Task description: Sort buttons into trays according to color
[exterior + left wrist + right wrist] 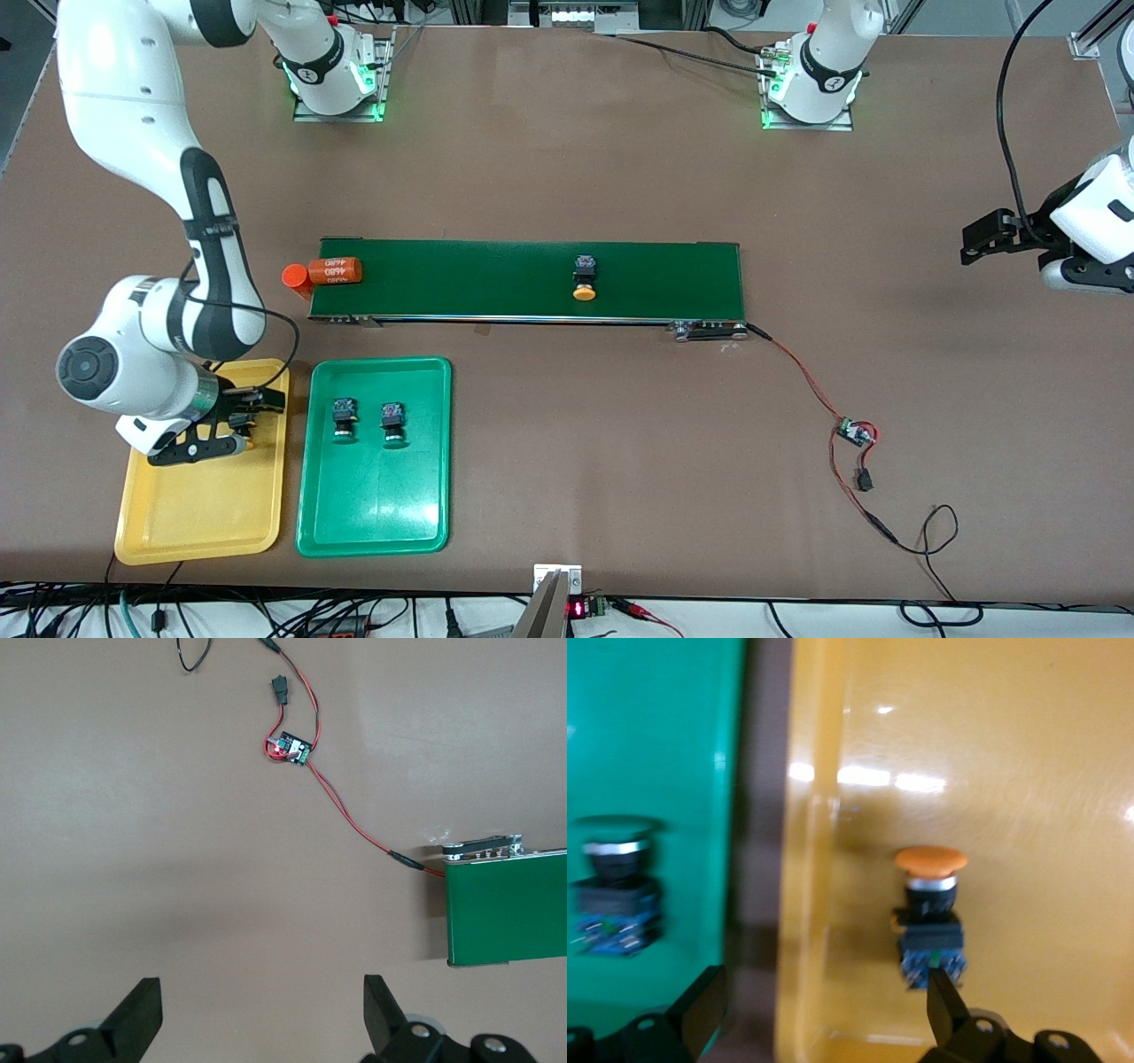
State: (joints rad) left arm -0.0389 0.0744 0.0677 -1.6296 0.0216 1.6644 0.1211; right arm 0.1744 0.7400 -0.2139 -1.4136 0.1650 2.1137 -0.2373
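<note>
- I have the right tool (232, 424) low over the yellow tray (204, 514), near that tray's edge closest to the robots' bases. In the right wrist view its fingers (943, 1001) are spread and hold nothing.
- An orange-capped button (928, 912) lies on the yellow tray just beside one of those fingers; I cannot tell whether they touch.
- Two green-capped buttons (344, 419) (392, 423) lie side by side on the green tray (372, 514), in the half nearer the bases. The two trays sit next to each other toward the right arm's end of the surface (567, 425), close to its camera-side edge.
- The second orange-capped button (585, 276) lies on the conveyor belt (496, 279), about midway along it.
- An orange cylinder (335, 270) lies at the belt's end toward the right arm, with a second orange piece (296, 277) just off that end.
- My left tool (263, 1010) waits above bare surface off the belt's other end, fingers spread wide, empty.
- A small circuit board (854, 433) with red-and-black wires lies on the surface near that end.
</note>
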